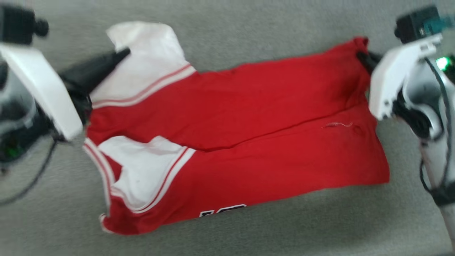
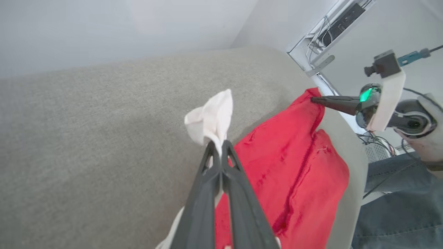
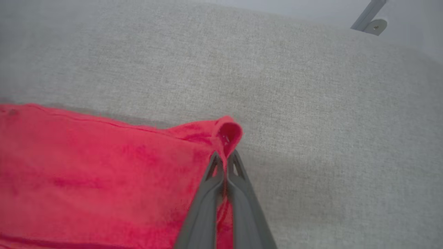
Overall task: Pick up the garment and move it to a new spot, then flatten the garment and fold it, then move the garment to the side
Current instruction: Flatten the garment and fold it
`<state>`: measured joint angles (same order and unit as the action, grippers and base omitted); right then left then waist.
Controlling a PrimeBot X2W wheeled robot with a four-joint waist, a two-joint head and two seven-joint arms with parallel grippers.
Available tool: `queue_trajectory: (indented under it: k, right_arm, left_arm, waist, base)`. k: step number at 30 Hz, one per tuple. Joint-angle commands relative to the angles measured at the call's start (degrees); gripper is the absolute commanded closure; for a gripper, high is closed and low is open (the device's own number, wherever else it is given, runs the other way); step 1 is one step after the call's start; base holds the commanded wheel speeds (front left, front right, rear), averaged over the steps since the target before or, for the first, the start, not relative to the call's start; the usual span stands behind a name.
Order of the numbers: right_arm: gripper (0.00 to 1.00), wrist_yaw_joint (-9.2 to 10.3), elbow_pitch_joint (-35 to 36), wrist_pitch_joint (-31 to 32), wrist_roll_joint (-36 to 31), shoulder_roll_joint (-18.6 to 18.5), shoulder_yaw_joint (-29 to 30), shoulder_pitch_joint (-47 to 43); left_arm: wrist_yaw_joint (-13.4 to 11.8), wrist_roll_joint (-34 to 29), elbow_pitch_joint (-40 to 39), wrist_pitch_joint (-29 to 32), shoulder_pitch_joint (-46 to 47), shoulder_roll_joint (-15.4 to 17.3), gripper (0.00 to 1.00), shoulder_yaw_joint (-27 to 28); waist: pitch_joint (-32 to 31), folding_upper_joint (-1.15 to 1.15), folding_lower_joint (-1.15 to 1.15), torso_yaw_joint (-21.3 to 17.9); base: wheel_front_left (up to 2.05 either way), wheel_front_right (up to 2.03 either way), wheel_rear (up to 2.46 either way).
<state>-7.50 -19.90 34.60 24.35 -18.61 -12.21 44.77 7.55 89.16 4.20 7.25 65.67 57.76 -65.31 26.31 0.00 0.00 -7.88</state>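
A grey woven surface spreads wide, with a pale plain wall and a metal bracket behind it.

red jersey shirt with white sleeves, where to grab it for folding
Grip the red jersey shirt at its two far corners: the white sleeve from the left, the red hem corner from the right. It lies stretched sideways on the grey cloth surface, so both corners stick out at the ends. The left hand and right hand are shut on them.
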Motion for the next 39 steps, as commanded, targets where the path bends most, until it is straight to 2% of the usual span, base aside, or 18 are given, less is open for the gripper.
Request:
queue_trajectory:
  k: [1,10,15,19,23,26,32,35,36,38,39]
  right_arm:
    - [1.00,0.02,2.0,0.5,0.5,-0.8,0.7,-2.4]
    - [1.00,0.02,17.7,4.2,0.2,-4.9,6.9,-19.6]
    - [1.00,0.03,24.9,5.7,-0.8,-3.8,11.3,-28.7]
    - [1.00,0.02,28.5,5.6,-1.4,-1.9,16.2,-34.7]
    - [1.00,0.02,28.9,4.5,-1.4,0.2,19.4,-38.5]
    - [1.00,0.02,26.5,3.2,-1.8,1.3,20.2,-39.1]
    - [1.00,0.02,18.2,-1.0,-3.0,3.1,18.0,-36.1]
    - [1.00,0.02,16.3,-2.0,-3.2,3.5,17.1,-35.4]
    - [0.98,0.02,15.6,-2.4,-3.1,3.5,16.7,-35.1]
    - [0.55,0.02,14.8,-3.4,-2.8,3.5,16.4,-34.8]
    - [0.26,0.01,14.8,-3.8,-2.7,3.4,16.5,-34.8]
  left_arm:
    - [-0.1,-0.2,-1.8,-2.0,-2.2,0.8,1.00,-0.1]
    - [-0.1,-2.7,-13.5,-16.2,-14.8,5.7,1.00,-3.7]
    - [-0.1,-2.6,-17.0,-21.3,-21.7,8.0,1.00,-5.0]
    - [-0.1,-2.4,-18.5,-22.4,-27.9,8.5,1.00,-4.2]
    - [-0.1,-4.7,-16.8,-22.5,-34.1,5.2,1.00,-2.1]
    - [-0.1,-5.6,-13.9,-22.5,-36.5,1.3,1.00,-0.5]
    - [-0.1,-7.5,-5.7,-22.5,-37.6,-4.3,1.00,-0.8]
    - [-0.1,-8.9,-3.6,-22.5,-37.0,-4.9,1.00,-1.4]
    - [-0.1,-9.4,-2.9,-22.5,-36.9,-5.5,0.98,-1.5]
    - [-0.1,-9.7,-2.0,-22.5,-37.0,-6.4,0.74,-0.7]
    - [-0.1,-10.0,-1.6,-22.5,-37.2,-6.6,0.65,-0.1]
  waist:
    - [-2.8,0.00,0.00,2.6]
    - [-6.5,0.00,0.00,6.6]
    - [-6.9,0.00,0.00,7.7]
    - [-7.1,0.00,0.00,8.1]
    - [-7.2,0.00,0.00,8.6]
    - [-7.1,0.00,0.00,8.8]
    - [-6.7,0.00,0.00,8.1]
    - [-6.6,0.00,0.00,8.0]
    - [-6.6,0.00,0.00,7.9]
    - [-6.7,0.00,0.00,8.0]
    - [-6.8,0.00,0.00,8.1]
  base:
    - [0.00,0.00,0.00]
    - [0.00,0.00,0.00]
    - [0.00,0.00,0.00]
    - [0.00,0.00,0.00]
    - [0.00,0.00,0.00]
    - [0.00,0.00,0.00]
    - [0.00,0.00,0.00]
    - [0.00,0.00,0.00]
    - [0.00,0.00,0.00]
    - [0.00,0.00,0.00]
    - [0.00,0.00,0.00]
